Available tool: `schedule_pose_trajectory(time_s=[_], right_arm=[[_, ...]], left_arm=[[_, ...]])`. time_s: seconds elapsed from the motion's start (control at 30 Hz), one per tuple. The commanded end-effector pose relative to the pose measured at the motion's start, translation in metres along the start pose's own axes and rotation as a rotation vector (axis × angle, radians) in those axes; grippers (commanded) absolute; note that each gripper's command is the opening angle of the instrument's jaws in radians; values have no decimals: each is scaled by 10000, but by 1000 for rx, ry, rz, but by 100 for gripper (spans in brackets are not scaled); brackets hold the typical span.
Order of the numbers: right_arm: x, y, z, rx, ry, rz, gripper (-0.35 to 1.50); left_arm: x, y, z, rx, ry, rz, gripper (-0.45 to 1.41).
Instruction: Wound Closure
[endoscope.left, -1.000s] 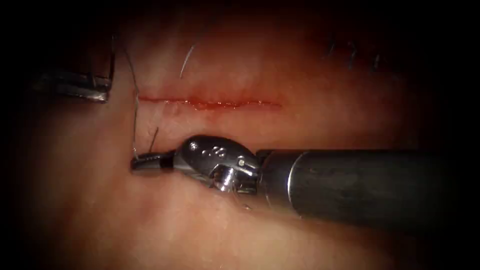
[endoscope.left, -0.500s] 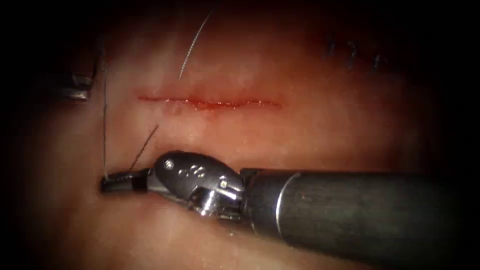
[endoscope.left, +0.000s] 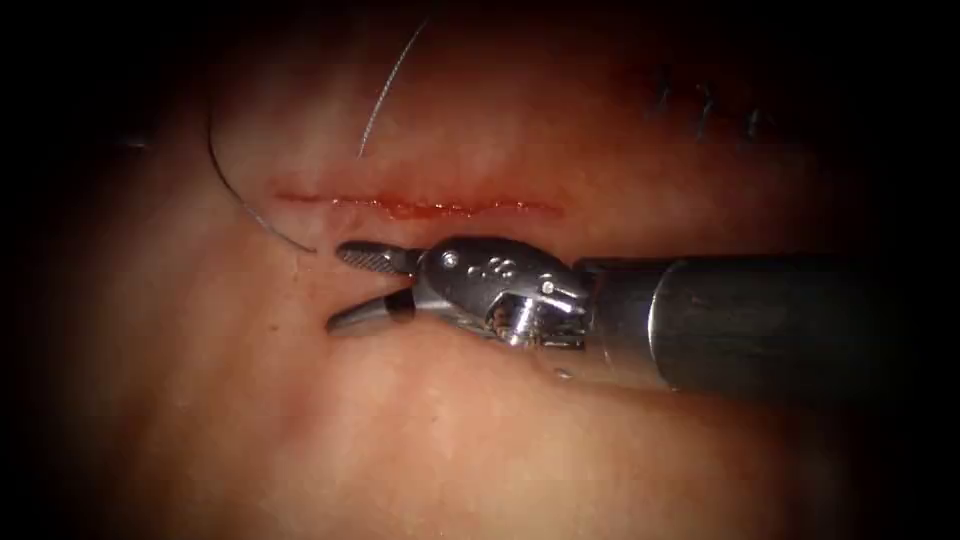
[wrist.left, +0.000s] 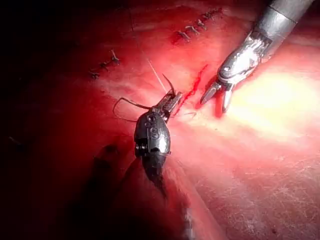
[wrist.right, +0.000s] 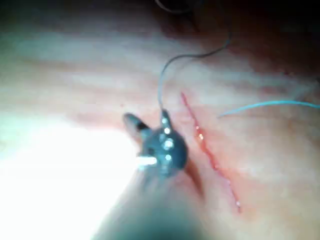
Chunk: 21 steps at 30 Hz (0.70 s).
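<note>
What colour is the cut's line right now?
Red, glistening; the cut shows best in the endoscope view.

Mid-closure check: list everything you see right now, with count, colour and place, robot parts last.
tissue: one, pink-red, under everything
cut: one, red, wet, above the right pincer
thread: two strands; dark curve off the cut's left end, pale one above the cut
old stitches: several, dark, far upper right
dark curved piece: one, at the left pincer's tip; possibly the needle, cannot tell
right pincer: one, silver, open, holds nothing, just below the cut's left part
left pincer: one, dark, by the cut's end; hold unclear
</note>
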Motion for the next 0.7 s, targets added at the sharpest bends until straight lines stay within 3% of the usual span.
schedule_pose_trajectory(time_s=[0.03, 0.37, 0.4, 0.43, 0.47, 0.5, 0.7], right_arm=[[1, 8, 17, -7, 1, -8, 101], [-7, 21, 52, -49, -33, -60, 73], [-10, 21, 53, -49, -43, -64, 63], [-14, 21, 54, -46, -55, -68, 10], [-17, 19, 54, -32, -59, -70, -28], [-18, 18, 53, -12, -63, -71, -35], [-16, 2, 41, 103, -113, -29, -35]], left_arm=[[-2, -5, 5, -3, 2, 3, -45], [-1, -3, 8, -13, 6, 2, -45], [-1, -3, 8, -13, 6, 2, -45], [-1, -2, 9, -15, 7, 2, -45], [-1, -2, 9, -15, 7, 2, -45], [0, -2, 9, -14, 7, 2, -45], [1, 0, 13, -21, 11, 2, -45]])
